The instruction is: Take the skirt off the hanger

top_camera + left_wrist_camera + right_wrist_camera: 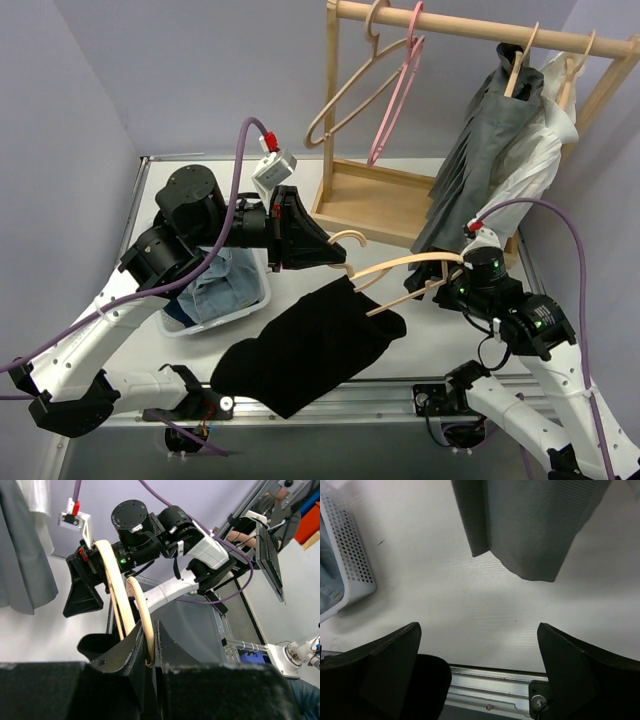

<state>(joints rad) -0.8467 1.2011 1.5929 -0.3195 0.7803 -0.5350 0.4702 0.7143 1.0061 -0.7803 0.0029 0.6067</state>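
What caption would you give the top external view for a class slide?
Left gripper shut on a wooden hanger, a black garment hanging from it above the table; right gripper open alongside.

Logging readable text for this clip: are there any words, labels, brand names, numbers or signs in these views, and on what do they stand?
No text can be read in any view.
The monitor is seen nearly edge-on, so its screen cannot be read.
The red tag by the left wrist's cable is too small to tell if it is printed.
No print shows on the wooden hanger or the perforated white basket.
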